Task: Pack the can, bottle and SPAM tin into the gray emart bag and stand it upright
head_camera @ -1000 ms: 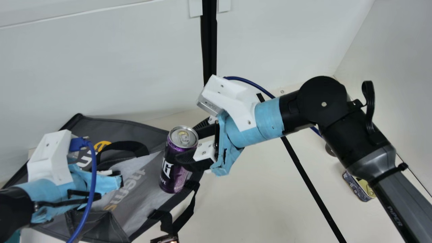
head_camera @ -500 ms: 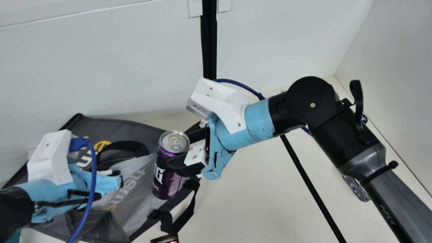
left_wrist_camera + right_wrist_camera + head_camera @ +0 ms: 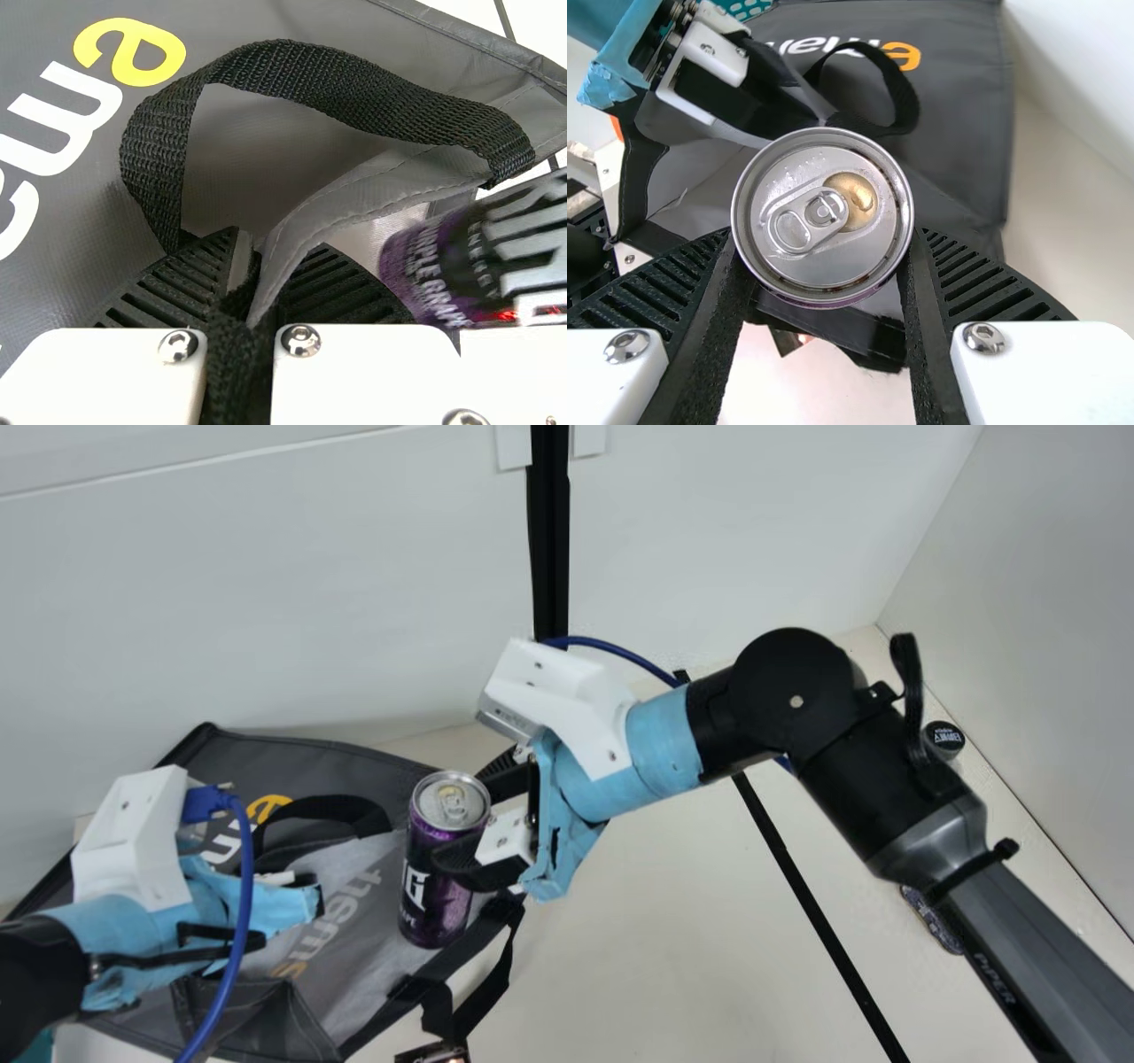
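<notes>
Gray emart bag: the gray emart bag (image 3: 301,766) lies slumped on the cream table (image 3: 620,974), yellow and white lettering showing; it is the landmark for the places below.
Can: the purple can (image 3: 434,895), lid up with its ring pull showing, is held at the bag's right-hand side in the main view, overlapping its light gray panel there; how high it is above the bag I cannot tell.
Right gripper: the right gripper (image 3: 461,815) is clamped on the can, a ribbed finger pressed to either side.
Left gripper: the left gripper (image 3: 297,899) is at the bag, pinching a fold of its gray edge together with black webbing, as the left wrist view shows.
Handle: a black handle (image 3: 345,84) of the bag arches up beside that pinched fold.
Bottle: the bottle (image 3: 945,737), seen by its black cap, is well apart from the bag to the right, near the side wall.
SPAM tin: the SPAM tin (image 3: 926,917) is also well right of the bag, mostly hidden behind the right arm.
Black strip: a black strip (image 3: 811,895) runs slantwise between the bag and the tin.
</notes>
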Robot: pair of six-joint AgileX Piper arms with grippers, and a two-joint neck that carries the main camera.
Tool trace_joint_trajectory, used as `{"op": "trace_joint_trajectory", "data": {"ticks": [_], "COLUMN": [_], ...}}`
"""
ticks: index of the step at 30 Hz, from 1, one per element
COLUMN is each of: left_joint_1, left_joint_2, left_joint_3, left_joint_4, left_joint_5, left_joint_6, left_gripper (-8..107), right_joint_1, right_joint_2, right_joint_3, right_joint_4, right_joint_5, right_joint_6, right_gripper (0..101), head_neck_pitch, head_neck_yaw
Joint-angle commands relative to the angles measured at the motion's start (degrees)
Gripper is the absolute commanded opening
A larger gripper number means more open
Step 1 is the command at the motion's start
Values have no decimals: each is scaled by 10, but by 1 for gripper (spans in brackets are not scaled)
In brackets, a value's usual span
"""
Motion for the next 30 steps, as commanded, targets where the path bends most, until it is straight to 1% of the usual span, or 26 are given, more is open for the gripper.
{"op": "trace_joint_trajectory", "data": {"ticks": [1, 13, 30], "left_joint_1": [0, 0, 0], "left_joint_2": [0, 0, 0], "left_joint_3": [0, 0, 0], "left_joint_4": [0, 0, 0], "left_joint_5": [0, 0, 0], "left_joint_6": [0, 0, 0], "left_gripper": [-8, -8, -8], "right_joint_1": [5, 29, 71], "right_joint_2": [1, 10, 54], "right_joint_3": [8, 44, 55], "right_joint_4": [2, 8, 7], "right_joint_5": [-10, -44, -76], "right_joint_6": [-2, -14, -29], "right_gripper": [0, 0, 0], "head_neck_pitch": [-13, -13, -13], "head_neck_yaw": [0, 0, 0]}}
